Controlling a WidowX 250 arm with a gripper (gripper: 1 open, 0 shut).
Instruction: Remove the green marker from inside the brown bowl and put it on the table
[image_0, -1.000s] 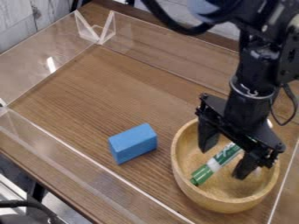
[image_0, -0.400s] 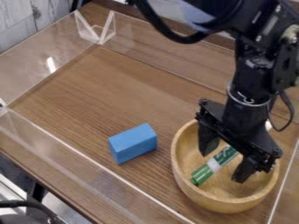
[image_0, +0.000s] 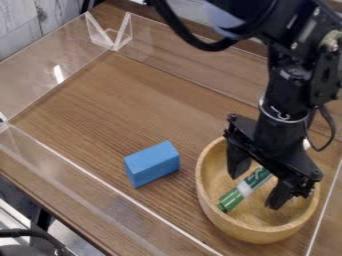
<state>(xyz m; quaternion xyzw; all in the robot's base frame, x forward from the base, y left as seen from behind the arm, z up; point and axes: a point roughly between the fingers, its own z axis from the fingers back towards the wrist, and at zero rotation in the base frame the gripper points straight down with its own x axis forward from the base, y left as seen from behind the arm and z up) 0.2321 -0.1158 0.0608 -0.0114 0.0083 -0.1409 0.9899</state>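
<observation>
While my claw (image_0: 270, 183) hangs pointing straight down into the brown bowl (image_0: 214, 205) at the lower right of the frame, its two black fingers stand spread wide, one on each side of the green marker (image_0: 245, 188), and nothing is gripped. That marker lies slantwise on the bowl's floor, green cap end low and toward the near left rim, the other end running up and right beneath the hand. Whether the fingertips (image_0: 235, 166) touch the bowl's floor I cannot tell from this angle.

I judge the step in hand to be the grasp itself: the approach looks finished and the closing has not begun. My next move calls for clenching the fingers squarely across the barrel, and since a slim round barrel can roll or pivot, I would want the pinch near its middle. After that comes a straight lift high enough to clear the thick rim, then a carry leftward over the table (image_0: 127, 95).

Open tabletop lies toward the centre and upper left of the frame; the blue block (image_0: 152, 163) sits just left of the bowl, so I would set down well away from it.
</observation>
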